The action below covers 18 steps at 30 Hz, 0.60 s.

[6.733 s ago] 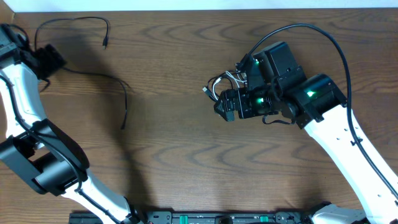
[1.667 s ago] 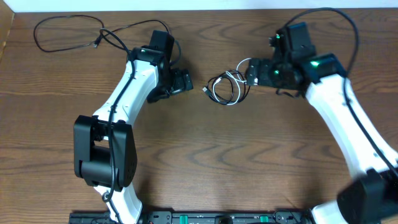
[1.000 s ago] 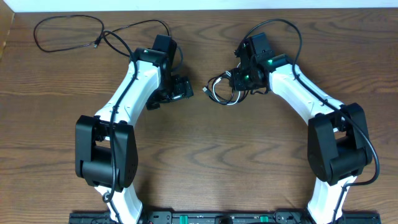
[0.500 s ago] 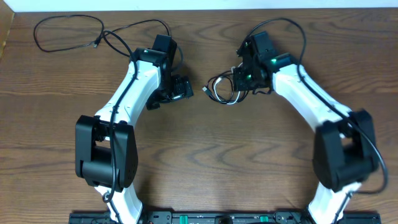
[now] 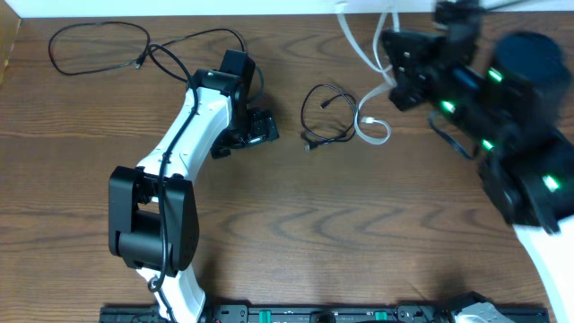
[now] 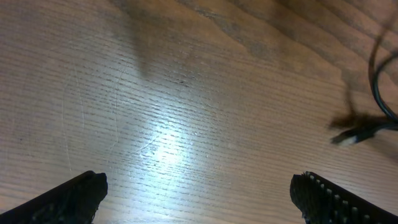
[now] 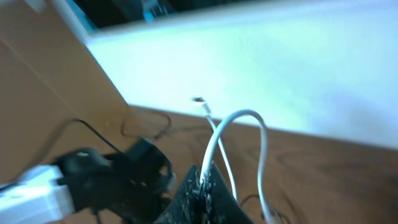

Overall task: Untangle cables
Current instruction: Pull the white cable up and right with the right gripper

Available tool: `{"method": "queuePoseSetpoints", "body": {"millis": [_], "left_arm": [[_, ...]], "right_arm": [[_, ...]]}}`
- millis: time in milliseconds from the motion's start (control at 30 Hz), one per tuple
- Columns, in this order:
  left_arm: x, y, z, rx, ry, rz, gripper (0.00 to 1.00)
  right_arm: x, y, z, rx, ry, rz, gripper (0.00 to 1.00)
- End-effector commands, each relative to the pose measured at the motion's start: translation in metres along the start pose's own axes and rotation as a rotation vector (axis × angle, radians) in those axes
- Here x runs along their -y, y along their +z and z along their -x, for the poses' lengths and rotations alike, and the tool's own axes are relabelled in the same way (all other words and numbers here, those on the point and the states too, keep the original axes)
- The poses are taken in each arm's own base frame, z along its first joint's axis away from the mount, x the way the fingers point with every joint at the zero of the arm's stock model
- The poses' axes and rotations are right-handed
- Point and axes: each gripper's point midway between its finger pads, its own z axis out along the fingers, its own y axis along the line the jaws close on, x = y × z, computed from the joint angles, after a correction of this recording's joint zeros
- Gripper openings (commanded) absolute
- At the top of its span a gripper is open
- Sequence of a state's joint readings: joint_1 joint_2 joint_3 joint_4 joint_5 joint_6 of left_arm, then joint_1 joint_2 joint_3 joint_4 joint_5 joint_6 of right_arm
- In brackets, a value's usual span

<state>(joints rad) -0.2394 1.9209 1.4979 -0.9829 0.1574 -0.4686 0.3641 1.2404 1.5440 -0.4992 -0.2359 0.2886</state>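
R gripper (image 7: 202, 186): clenched on the white cable (image 7: 244, 113), held high above the table (image 5: 296, 224); the cable's lower loop rests on the wood near table centre. L gripper (image 5: 262, 126): released, fingers wide apart, low over bare wood. You'll find one black cable (image 5: 327, 141) looped between the grippers, apart from the L fingers. 2nd black cable (image 5: 99, 25) lies at the far-left corner.

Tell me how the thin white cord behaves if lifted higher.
The thin white cord is probably floppy: it trails in loose curves from the shut right tool. Likely light; one pinch carries it. Its tail may snag the nearby small black cord loop.
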Motion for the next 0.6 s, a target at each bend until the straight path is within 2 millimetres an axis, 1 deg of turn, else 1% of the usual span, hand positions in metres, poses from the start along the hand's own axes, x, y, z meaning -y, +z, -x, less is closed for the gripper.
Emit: {"method": "queuePoseSetpoints", "body": {"millis": [0, 100, 167, 200, 233, 267, 433, 567], "left_arm": [[-0.003, -0.002, 0.000, 0.009, -0.006, 0.010, 1.00], [-0.003, -0.002, 0.000, 0.009, -0.005, 0.010, 1.00], [-0.003, -0.002, 0.000, 0.009, -0.006, 0.010, 1.00], [-0.003, -0.002, 0.000, 0.009, -0.006, 0.010, 1.00], [-0.003, -0.002, 0.000, 0.009, -0.006, 0.010, 1.00], [-0.003, -0.002, 0.000, 0.009, -0.005, 0.010, 1.00], [-0.003, -0.002, 0.000, 0.009, -0.006, 0.010, 1.00], [-0.003, -0.002, 0.000, 0.009, -0.006, 0.010, 1.00]], "right_arm": [[-0.010, -0.021, 0.017, 0.064, -0.002, 0.021, 0.01], [-0.018, -0.036, 0.033, 0.127, -0.018, 0.036, 0.01], [-0.018, -0.045, 0.044, 0.180, -0.025, 0.019, 0.01], [-0.013, -0.054, 0.055, 0.229, -0.026, -0.027, 0.01], [-0.007, -0.060, 0.060, 0.255, -0.020, -0.066, 0.01], [0.005, -0.073, 0.068, 0.304, 0.010, -0.148, 0.01], [0.032, -0.115, 0.087, 0.435, 0.057, -0.352, 0.01], [0.054, -0.163, 0.109, 0.605, 0.098, -0.537, 0.01]]}}
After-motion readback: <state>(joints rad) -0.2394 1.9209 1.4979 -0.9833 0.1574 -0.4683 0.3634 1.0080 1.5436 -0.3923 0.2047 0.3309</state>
